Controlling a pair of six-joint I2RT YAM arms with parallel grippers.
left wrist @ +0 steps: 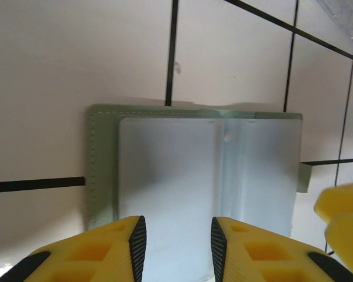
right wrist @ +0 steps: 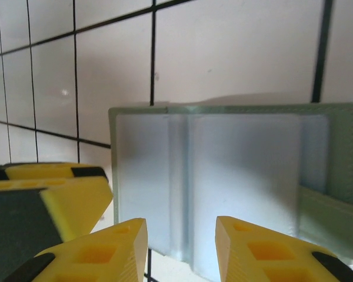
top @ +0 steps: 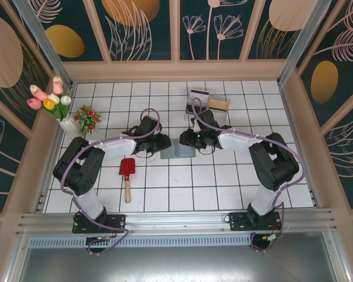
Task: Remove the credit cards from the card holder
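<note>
Where floral walls (top: 144, 29) enclose white tiles (top: 165, 194) — card holder (top: 177, 153), open.

Red shovel (top: 127, 178), tulip vase (top: 68, 124)

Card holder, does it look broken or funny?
Not broken. The card holder lies opened flat on the tiles, blue-grey inside up. A small green tab pokes out one side.

I find the overhead view evenly bright and sharp, shadows on the counter (top: 165, 194) soft and short, while both wrist views look hazy, washed-out and blurred near the lens.
</note>
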